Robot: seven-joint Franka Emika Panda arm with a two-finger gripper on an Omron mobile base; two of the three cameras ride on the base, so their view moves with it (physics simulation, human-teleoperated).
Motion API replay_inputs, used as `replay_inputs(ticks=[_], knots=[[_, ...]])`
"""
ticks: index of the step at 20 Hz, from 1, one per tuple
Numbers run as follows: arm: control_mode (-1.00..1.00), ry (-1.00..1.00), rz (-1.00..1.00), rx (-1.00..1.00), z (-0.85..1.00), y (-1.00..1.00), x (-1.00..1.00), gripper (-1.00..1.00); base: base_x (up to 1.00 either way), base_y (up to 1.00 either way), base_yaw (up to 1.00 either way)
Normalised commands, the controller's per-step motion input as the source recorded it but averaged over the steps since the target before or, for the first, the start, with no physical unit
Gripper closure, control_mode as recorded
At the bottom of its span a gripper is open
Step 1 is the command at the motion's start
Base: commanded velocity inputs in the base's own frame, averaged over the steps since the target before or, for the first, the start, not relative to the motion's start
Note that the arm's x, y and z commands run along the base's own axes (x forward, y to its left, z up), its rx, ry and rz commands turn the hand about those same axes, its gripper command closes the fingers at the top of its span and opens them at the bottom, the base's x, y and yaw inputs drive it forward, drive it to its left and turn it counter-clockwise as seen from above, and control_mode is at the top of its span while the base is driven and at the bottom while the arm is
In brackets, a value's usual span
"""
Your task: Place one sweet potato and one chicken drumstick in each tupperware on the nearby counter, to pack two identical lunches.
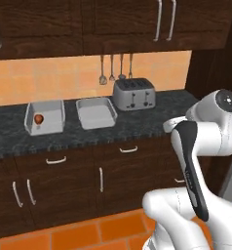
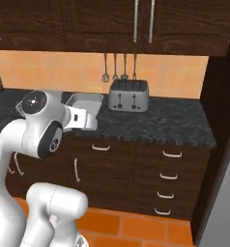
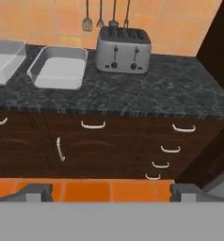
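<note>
Your white arm with dark joints (image 1: 205, 146) rises from the base in a folded pose: in the left base view the upper link climbs from the lower right, bends at a round joint level with the counter's edge, and the wrist and hand reach forward. In the right base view the same elbow (image 2: 39, 123) sits high at the left, just in front of the worktop.

You are looking along the hand at the cabinet front and the orange tiled floor (image 3: 85, 190). The gripper (image 3: 111, 192) points at the drawers, well short of the counter, with its two dark fingertips (image 3: 36, 190) standing far apart at the bottom corners. The jaws are spread wide and nothing lies between them.

The long dark marbled stone counter (image 1: 152, 117) carries both shallow pale grey tupperware tubs side by side. The left tub (image 1: 45, 117) holds a small reddish-orange item (image 1: 38, 118); you cannot tell what it is at this size. The right tub (image 1: 96, 112) lies just beside it, its floor bare. A silver four-slot toaster (image 1: 133, 93) stands near that tub, under metal utensils hung on the orange wall (image 1: 115, 68). Dark brown drawers with curved silver handles (image 3: 172, 148) run beneath.
</note>
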Motion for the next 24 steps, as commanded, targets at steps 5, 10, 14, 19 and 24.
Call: replay_inputs(ticks=[5, 10, 14, 19, 24], knots=[[1.00, 0.00, 0.00, 0.00, 0.00, 0.00, 0.00, -1.00, -0.57, -1.00, -0.06], [1.00, 0.00, 0.00, 0.00, 0.00, 0.00, 0.00, -1.00, -0.21, -1.00, -0.13], [1.00, 0.00, 0.00, 0.00, 0.00, 0.00, 0.00, -1.00, 0.00, -1.00, -0.02], [1.00, 0.00, 0.00, 0.00, 0.00, 0.00, 0.00, -1.00, 0.05, -1.00, 0.00], [1.00, 0.00, 0.00, 0.00, 0.00, 0.00, 0.00, -1.00, 0.02, -1.00, 0.00]])
